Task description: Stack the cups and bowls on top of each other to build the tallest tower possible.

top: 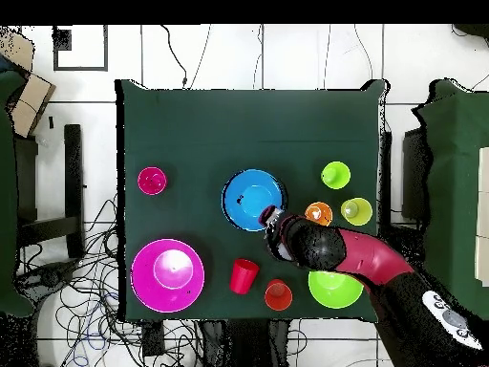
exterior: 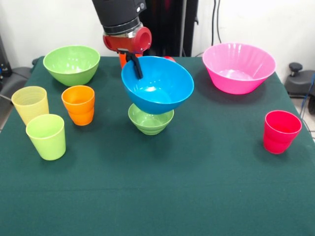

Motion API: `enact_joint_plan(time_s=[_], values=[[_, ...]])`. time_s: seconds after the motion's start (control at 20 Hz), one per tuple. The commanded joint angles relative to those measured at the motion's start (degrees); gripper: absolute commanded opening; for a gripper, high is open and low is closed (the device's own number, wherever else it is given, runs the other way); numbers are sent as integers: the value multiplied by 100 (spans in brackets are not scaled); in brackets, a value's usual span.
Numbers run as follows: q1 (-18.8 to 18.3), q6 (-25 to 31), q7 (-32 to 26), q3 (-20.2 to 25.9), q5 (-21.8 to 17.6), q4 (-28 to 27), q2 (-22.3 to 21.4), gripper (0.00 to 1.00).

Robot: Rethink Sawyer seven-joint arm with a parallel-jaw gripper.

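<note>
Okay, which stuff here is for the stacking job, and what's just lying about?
For the job:
- blue bowl, gripped at its rim by the pincer, held above the small green bowl
- large green bowl, pink bowl
- cups: yellow, lime, orange, red; two more near the robot

Lying about:
- floor cables
- green tablecloth

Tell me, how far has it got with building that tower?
Barely begun. In hand: the gripper pinches the rim of the blue bowl, tilted, right over the small green bowl; whether they touch is unclear. Left: the pink bowl, the large green bowl and the cups, such as the red cup and the orange cup, all stand apart.
</note>
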Motion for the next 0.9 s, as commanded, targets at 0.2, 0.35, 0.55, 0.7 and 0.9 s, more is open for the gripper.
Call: enact_joint_plan(time_s=[0.2,0.35,0.55,0.7,0.9], values=[[-32,-399,12,-210,-479,102,191,0],[-29,-453,24,-232,-510,128,193,0],[3,-572,68,-264,-548,131,231,0],[23,-642,89,-282,-554,137,252,0],[32,-713,114,-314,-570,132,285,0]])
